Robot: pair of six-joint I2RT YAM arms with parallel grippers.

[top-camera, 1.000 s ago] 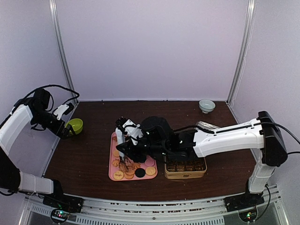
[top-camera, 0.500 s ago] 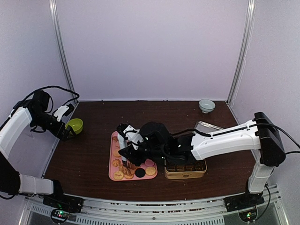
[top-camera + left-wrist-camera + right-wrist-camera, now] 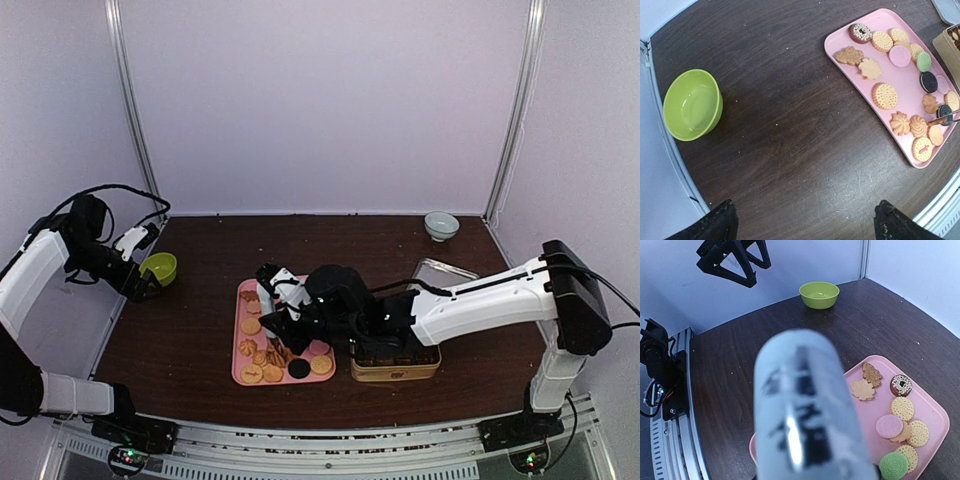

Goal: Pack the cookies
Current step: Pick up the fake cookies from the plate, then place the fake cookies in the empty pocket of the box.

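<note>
The cookies lie on a pink tray at mid table: tan rounds and flower shapes, a pink one, a green one and black ones. My right gripper hangs over the tray, shut on metal tongs whose blurred handle hides its fingers in the right wrist view. The tongs' tips sit at a black cookie near the tray's front edge; whether they pinch it is unclear. My left gripper is open over bare table at far left.
A gold tin with compartments stands right of the tray. A green bowl sits by the left gripper. A white bowl is at the back right, and a clear lid lies behind the tin.
The right arm has shifted slightly right and towards the front over the tray, bringing the tongs down among the cookies, and its grip has narrowed. The left arm has not moved.
</note>
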